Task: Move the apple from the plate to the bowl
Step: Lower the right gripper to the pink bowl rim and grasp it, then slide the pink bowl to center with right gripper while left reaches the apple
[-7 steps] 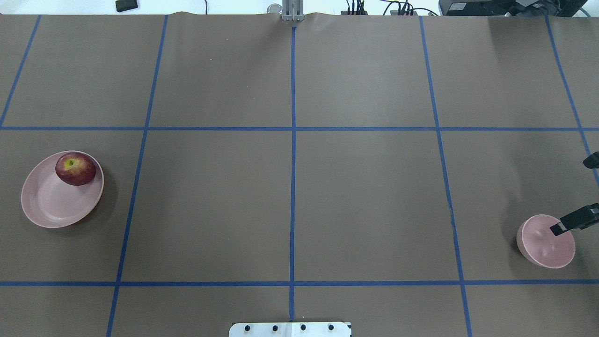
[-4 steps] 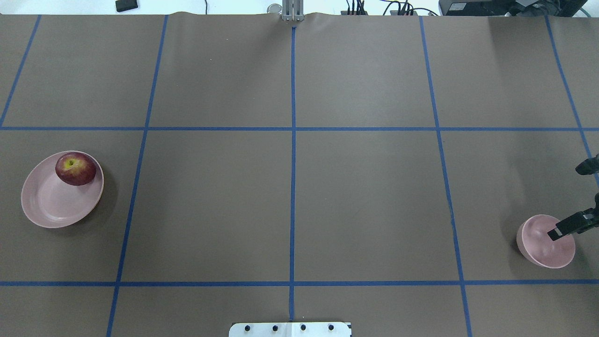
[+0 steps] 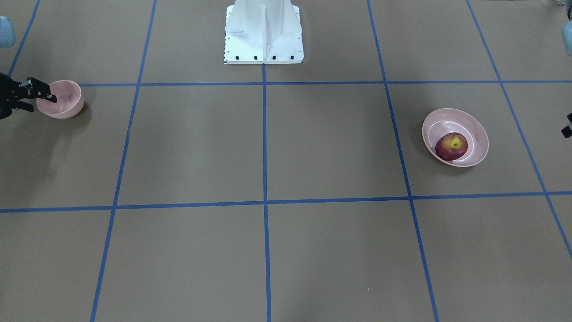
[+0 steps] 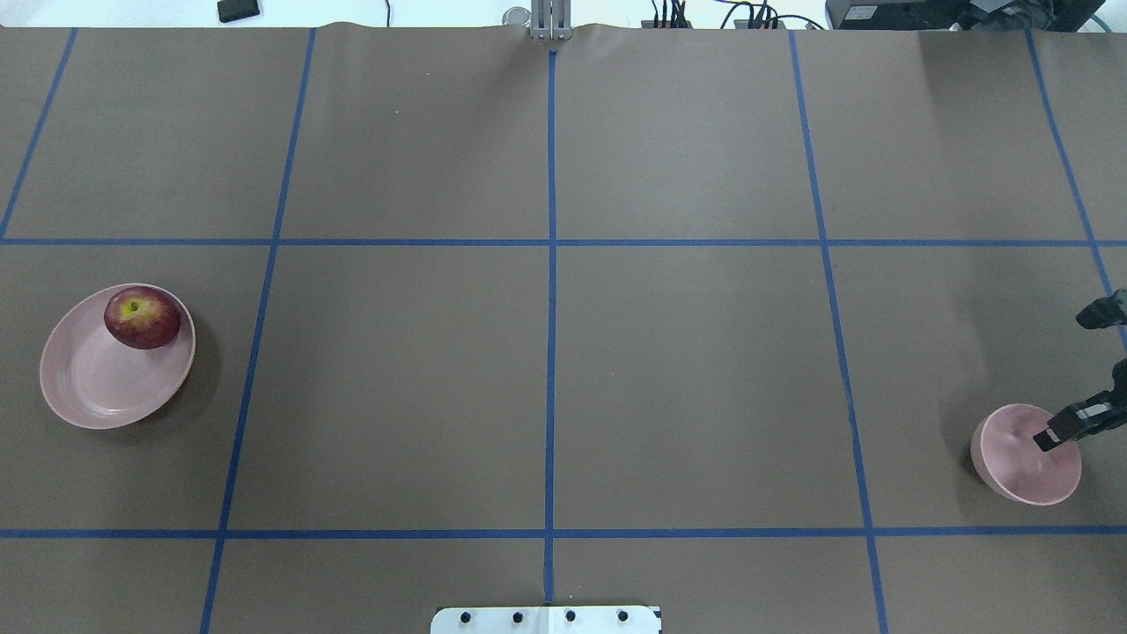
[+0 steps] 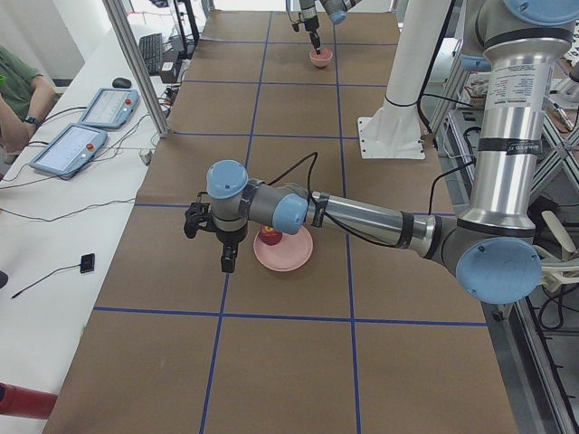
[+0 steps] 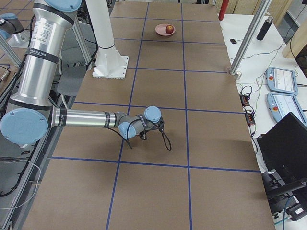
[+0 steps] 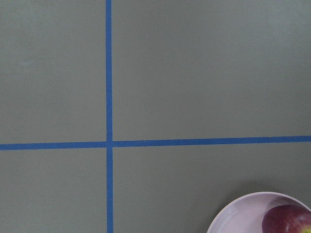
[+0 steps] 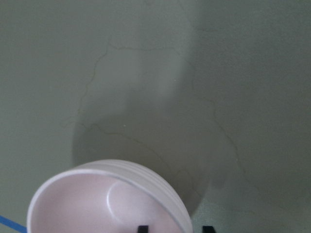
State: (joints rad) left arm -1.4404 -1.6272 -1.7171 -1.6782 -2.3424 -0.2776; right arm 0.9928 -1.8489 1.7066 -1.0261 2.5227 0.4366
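The dark red apple (image 4: 142, 317) lies on the far rim side of the wide pink plate (image 4: 97, 387) at the table's left; both also show in the front view, the apple (image 3: 451, 146) on the plate (image 3: 473, 129). The small deep pink bowl (image 4: 1012, 471) stands at the right. My right gripper (image 4: 1052, 436) is at the bowl's rim; in the right wrist view (image 8: 174, 228) its fingertips straddle the rim of the bowl (image 8: 73, 204), slightly apart. My left gripper (image 5: 210, 246) hovers beside the plate; I cannot tell whether it is open or shut.
The brown table cover carries a grid of blue tape lines (image 4: 551, 264). The robot's white base plate (image 4: 546, 619) is at the near edge. Cables and boxes lie beyond the far edge (image 4: 669, 18). Operators' tablets (image 5: 86, 127) sit on a side bench.
My right gripper has dropped a little lower at the bowl's rim and edged inward. The apple, plate and bowl have not moved.
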